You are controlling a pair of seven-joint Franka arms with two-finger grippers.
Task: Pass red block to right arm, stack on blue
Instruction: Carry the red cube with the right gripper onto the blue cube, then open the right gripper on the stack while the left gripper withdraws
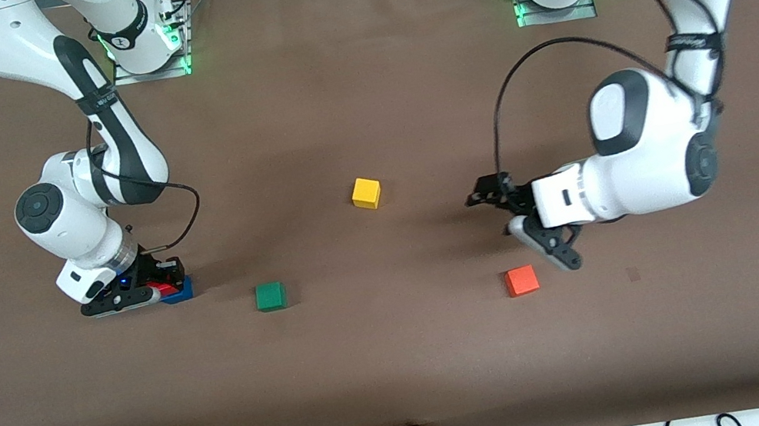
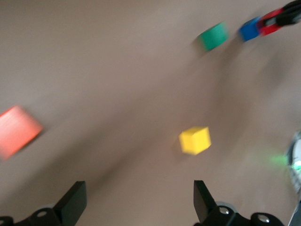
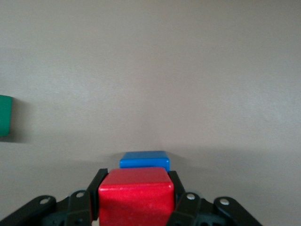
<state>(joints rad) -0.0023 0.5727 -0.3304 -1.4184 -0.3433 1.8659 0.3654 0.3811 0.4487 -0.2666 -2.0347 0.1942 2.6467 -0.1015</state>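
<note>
My right gripper (image 1: 157,288) is shut on the red block (image 1: 165,287), low over the table at the right arm's end. In the right wrist view the red block (image 3: 135,195) sits between the black fingers (image 3: 98,183) of that gripper (image 3: 136,184). The blue cube (image 3: 144,159) lies just ahead of it. In the front view the blue cube (image 1: 180,293) shows partly under the red block; I cannot tell whether they touch. My left gripper (image 1: 519,229) is open and empty, in the air over the table near the orange-red cube (image 1: 521,281). It also shows in the left wrist view (image 2: 138,189).
A green cube (image 1: 271,296) lies beside the blue cube, toward the table's middle. A yellow cube (image 1: 366,193) sits at mid-table. The left wrist view shows the orange-red cube (image 2: 16,129), yellow cube (image 2: 194,140) and green cube (image 2: 212,36).
</note>
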